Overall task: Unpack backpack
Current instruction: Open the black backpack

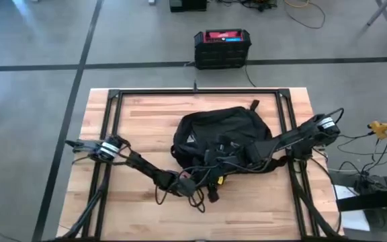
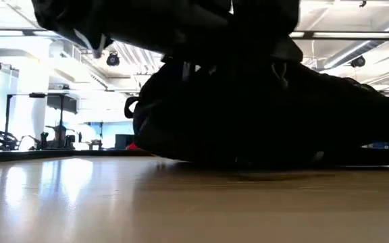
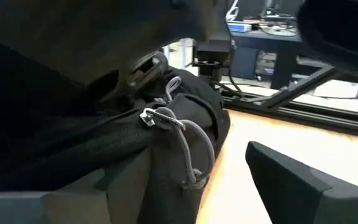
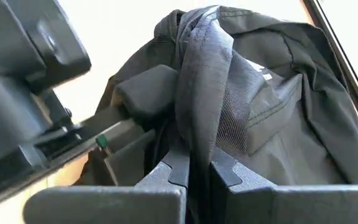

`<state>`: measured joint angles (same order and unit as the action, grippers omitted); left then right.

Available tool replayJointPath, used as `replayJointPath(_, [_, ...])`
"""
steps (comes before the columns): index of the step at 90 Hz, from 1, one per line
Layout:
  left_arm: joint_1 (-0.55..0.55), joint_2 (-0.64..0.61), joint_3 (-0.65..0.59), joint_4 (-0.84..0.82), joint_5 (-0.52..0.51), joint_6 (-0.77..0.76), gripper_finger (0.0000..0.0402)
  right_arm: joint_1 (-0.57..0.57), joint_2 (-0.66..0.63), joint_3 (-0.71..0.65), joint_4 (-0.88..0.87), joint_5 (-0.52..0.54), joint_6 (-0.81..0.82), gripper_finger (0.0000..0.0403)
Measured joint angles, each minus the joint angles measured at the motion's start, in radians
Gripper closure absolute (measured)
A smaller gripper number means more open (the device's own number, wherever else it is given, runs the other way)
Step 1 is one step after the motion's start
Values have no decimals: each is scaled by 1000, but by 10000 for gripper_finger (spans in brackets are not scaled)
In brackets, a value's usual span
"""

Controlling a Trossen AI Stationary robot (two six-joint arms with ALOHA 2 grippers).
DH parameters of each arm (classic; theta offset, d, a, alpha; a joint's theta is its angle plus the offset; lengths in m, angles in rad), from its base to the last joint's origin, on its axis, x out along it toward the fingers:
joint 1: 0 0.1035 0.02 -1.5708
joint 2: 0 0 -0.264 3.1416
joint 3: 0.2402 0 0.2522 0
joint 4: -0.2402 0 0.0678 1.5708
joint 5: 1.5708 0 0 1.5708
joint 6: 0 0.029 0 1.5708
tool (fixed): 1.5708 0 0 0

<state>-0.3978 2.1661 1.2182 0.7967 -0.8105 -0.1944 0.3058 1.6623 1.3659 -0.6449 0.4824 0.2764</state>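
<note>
From above, the backpack (image 1: 220, 138) is lying near the middle of the wooden tabletop (image 1: 140, 215), slightly toward the far edge, with bare wood showing on the left and along the near edge. A black metal frame (image 1: 113, 101) is bordering the tabletop. The left claw (image 1: 203, 183) is reaching in at the backpack's near edge, among loose straps and cables; the right claw (image 1: 224, 156) is lying over the backpack's near side. Beyond the far edge, a black box with a red top (image 1: 222, 48) is sitting on the floor.

At table height, the backpack (image 2: 269, 115) is filling most of the picture as a dark mound resting on the tabletop (image 2: 113, 202), with open wood in front of it. Arm parts are coming down from above, too dark to tell apart.

The left wrist camera is showing what the overhead picture is not: black backpack fabric (image 3: 185, 118) with a pale cord zip pull (image 3: 185, 140) hanging between this arm's fingers, which are standing spread, one finger (image 3: 291, 174) well clear of the fabric over bare wood.

The right wrist camera is showing the right claw (image 4: 194, 171) pressed together on a grey fold of backpack fabric (image 4: 204, 74), pinching it. The other arm's dark body (image 4: 23, 99) is sitting close beside it.
</note>
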Motion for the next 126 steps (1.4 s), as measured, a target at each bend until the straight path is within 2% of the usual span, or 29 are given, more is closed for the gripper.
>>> replayJointPath(9, [3, 5, 14, -15, -4, -19, 221, 0, -3, 0, 1, 0, 1, 400])
replayJointPath(22, [6, 2, 9, -14, -1, -24, 359, 2, -11, 4, -5, 4, 3, 400])
replayJointPath(27, [5, -3, 5, -15, -2, -24, 386, 2, -14, 9, -19, -5, 1, 400])
replayJointPath(44, [-26, -58, 3, -154, -6, -28, 400, 4, -61, 28, -150, -150, 5, 399])
replayJointPath(53, [-54, -103, 0, -270, -77, -31, 401, 6, -75, 57, -306, -192, 23, 382])
replayJointPath(69, [-94, -167, -1, -460, -179, -69, 401, 21, -91, 109, -476, -194, 15, 307])
replayJointPath(85, [-109, -227, -1, -699, -264, -239, 401, 91, -99, 121, -591, -270, 30, 230])
replayJointPath(93, [-115, -234, -1, -734, -266, -273, 401, 175, -103, 87, -519, -224, 59, 208])
replayJointPath(106, [-118, -236, -2, -725, -261, -276, 401, 291, -81, 1, -300, 19, 107, 195])
replayJointPath(114, [-125, -237, -2, -711, -238, -275, 401, 316, -53, -67, -157, 114, 117, 196])
replayJointPath(126, [-154, -256, -2, -661, -208, -237, 402, 309, -2, -159, 71, 170, 86, 208])
